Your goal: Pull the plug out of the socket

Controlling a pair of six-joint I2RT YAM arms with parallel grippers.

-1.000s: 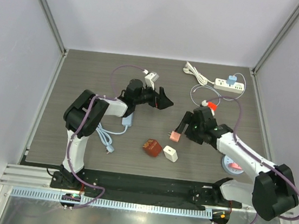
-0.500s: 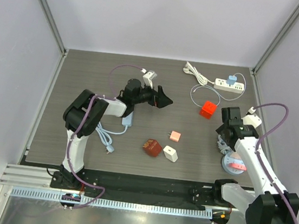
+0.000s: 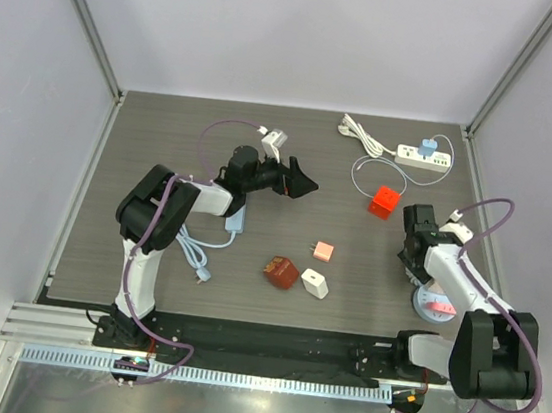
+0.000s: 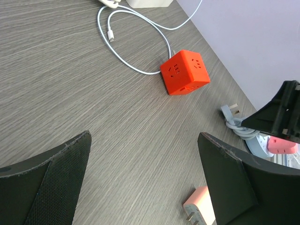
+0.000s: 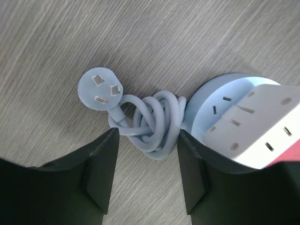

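A white power strip (image 3: 423, 157) at the back right carries a pale blue plug (image 3: 427, 146). A round pale blue socket (image 3: 425, 306) at the right has a pink plug (image 3: 439, 306) on it; its white top shows in the right wrist view (image 5: 262, 126). My right gripper (image 3: 415, 274) is open and empty, its jaws either side of the socket's coiled blue cable (image 5: 150, 124), just left of the round socket. My left gripper (image 3: 304, 183) is open and empty above the table's middle, in the left wrist view (image 4: 144, 138) too.
A red cube socket (image 3: 385, 202) lies on a white cable loop (image 3: 362, 177). A pink charger (image 3: 323, 250), a white charger (image 3: 315, 285) and a dark red cube (image 3: 281, 272) lie mid-table. A blue strip with cable (image 3: 236, 222) lies under the left arm.
My right arm swung from beside the pink charger at mid-table to the right, and now hangs over the round socket's coiled cable. The left arm barely moved.
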